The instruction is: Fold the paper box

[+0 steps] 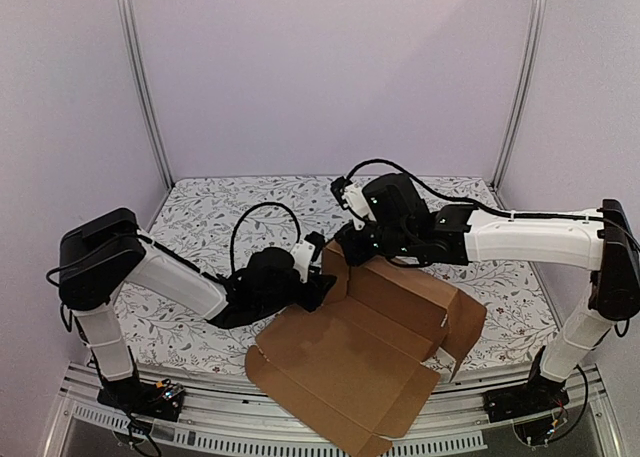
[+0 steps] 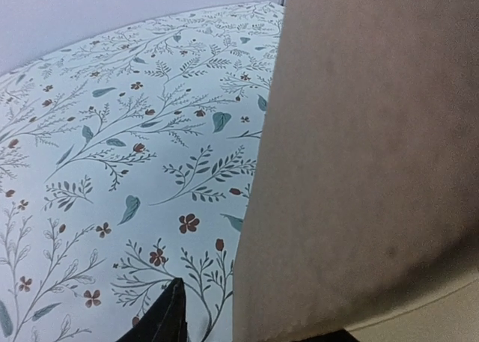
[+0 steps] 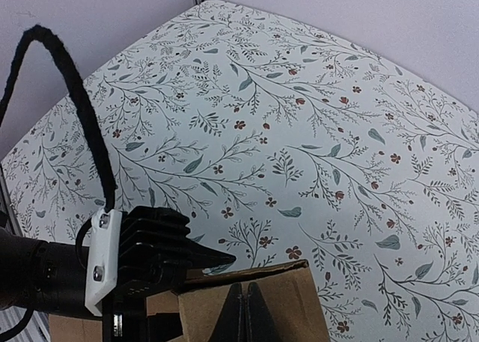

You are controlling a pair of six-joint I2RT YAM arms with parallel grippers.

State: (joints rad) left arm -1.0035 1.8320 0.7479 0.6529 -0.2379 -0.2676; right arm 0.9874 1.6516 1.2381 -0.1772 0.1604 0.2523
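The box sits mid-table, mostly flat. Its front corner overhangs the near edge and the back-left flap is standing. Expect thin card: light, stiff across panels, floppy at creases, likely to slide on the tablecloth. Grab flap edges near a crease, not mid-panel. Your left claw is open, loosely straddling that flap. Your right claw is closed by the flap's top edge, nothing visibly pinched.

Plain brown paper box, part-folded: big panel flat at centre-front, far & right flaps raised.
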